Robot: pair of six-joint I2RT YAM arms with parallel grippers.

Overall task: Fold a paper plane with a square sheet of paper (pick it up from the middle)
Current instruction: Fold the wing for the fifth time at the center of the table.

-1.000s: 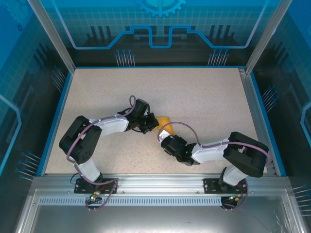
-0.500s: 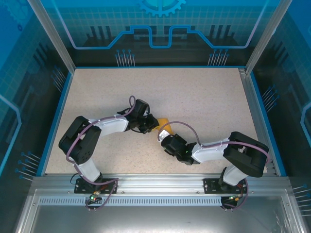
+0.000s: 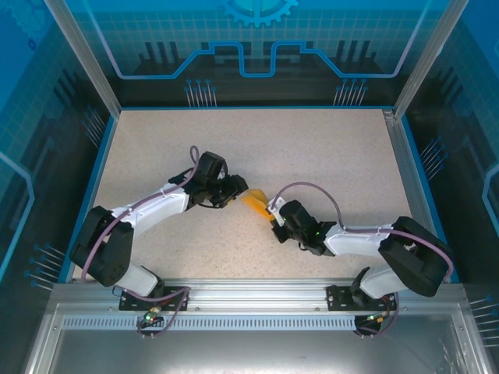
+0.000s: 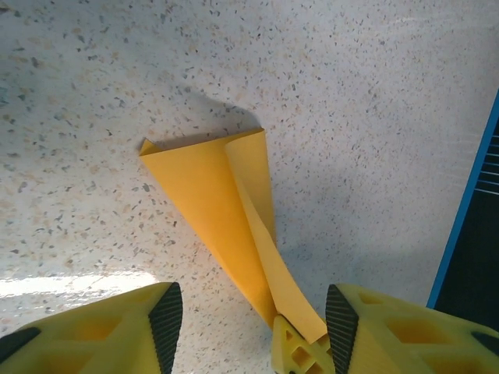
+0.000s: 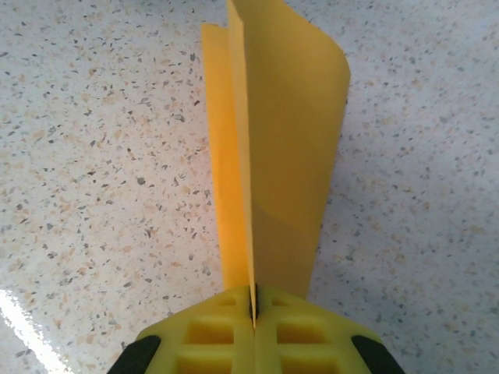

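Note:
The square sheet of paper is folded into a narrow pointed dart, the orange-yellow paper plane (image 3: 256, 203), near the table's middle. My right gripper (image 3: 274, 212) is shut on its narrow end. In the right wrist view the plane (image 5: 281, 148) stands on edge out of the closed right gripper (image 5: 252, 302), one flap curling right. My left gripper (image 3: 238, 189) stands open just left of the paper. In the left wrist view the plane (image 4: 222, 206) fans out on the table, and its pinched end lies between the spread fingers of the left gripper (image 4: 253, 327), close to the right pad (image 4: 341, 323).
The speckled table (image 3: 312, 156) has a blue rim (image 3: 93, 187) and aluminium posts at its corners. That rim (image 4: 464, 210) runs close by on the right of the left wrist view. A metal rail (image 3: 249, 292) lies at the near edge.
My left gripper has opened, let go of the paper and drawn back a little to the left. My right gripper has closed on the paper.

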